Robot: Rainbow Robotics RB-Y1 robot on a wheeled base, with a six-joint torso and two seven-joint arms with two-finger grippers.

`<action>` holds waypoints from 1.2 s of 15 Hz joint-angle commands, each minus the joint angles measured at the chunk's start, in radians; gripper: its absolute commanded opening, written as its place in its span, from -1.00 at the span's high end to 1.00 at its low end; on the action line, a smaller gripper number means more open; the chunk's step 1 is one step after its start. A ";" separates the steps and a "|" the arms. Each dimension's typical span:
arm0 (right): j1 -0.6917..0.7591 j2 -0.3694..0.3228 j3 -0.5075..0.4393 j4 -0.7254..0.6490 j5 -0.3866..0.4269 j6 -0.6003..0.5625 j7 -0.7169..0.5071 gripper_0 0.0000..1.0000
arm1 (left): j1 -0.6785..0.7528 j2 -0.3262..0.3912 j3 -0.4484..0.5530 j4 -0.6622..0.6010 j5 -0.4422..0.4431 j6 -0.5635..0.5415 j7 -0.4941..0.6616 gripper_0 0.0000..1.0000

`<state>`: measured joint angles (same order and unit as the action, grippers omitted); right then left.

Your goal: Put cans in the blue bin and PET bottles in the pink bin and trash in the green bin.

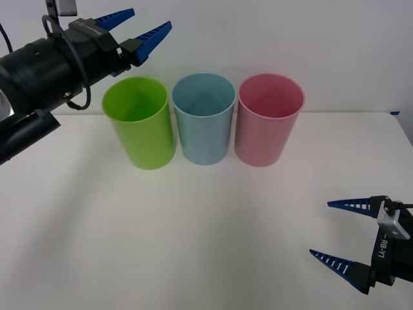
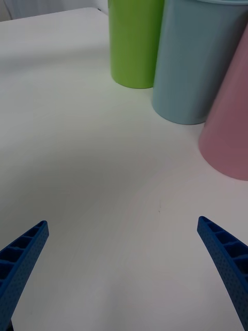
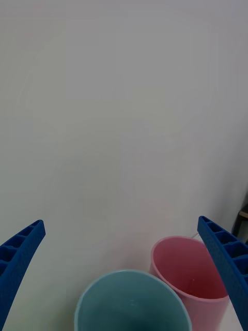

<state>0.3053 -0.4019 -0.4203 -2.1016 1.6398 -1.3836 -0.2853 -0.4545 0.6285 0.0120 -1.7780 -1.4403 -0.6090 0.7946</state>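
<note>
Front view gives me three smooth, tapered plastic bins in a row on the white table point(image 1: 193, 226): green bin point(image 1: 141, 123), blue bin point(image 1: 203, 119), pink bin point(image 1: 268, 119). My left gripper point(image 1: 141, 29) hangs above the green bin, ribbed blue fingers spread, holding nothing. My right gripper point(image 1: 339, 234) sits low near the table's edge, spread too, partly cut off.

A lab-like test setup: bare white table point(image 1: 193, 219) against plain white wall point(image 1: 271, 39).
</note>
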 commanded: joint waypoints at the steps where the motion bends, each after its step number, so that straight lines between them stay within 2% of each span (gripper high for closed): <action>1: 0.000 0.000 0.000 0.000 0.000 0.000 0.000 -1.00 | 0.094 -0.001 0.114 -0.061 0.012 -0.118 -0.001 -1.00; 7: 0.000 0.000 0.000 0.000 0.000 0.000 0.000 -1.00 | 0.284 0.000 0.299 -0.164 0.015 -0.379 0.014 -1.00; 11: 0.000 0.000 0.000 0.000 0.000 0.000 0.000 -1.00 | 0.392 -0.007 0.379 -0.236 -0.054 -0.494 0.032 -1.00; 14: 0.000 0.000 0.000 0.000 0.000 0.000 0.000 -1.00 | 0.445 -0.119 0.493 -0.290 -0.155 -0.657 0.041 -1.00; 18: 0.000 0.000 0.000 0.000 0.000 0.000 0.000 -1.00 | 0.533 -0.139 0.487 -0.305 -0.183 -0.672 0.041 -1.00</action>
<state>0.3053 -0.4019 -0.4203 -2.1016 1.6398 -1.3836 -0.2853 0.0626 0.4925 0.5004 -2.0810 -1.6195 -1.2814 0.8381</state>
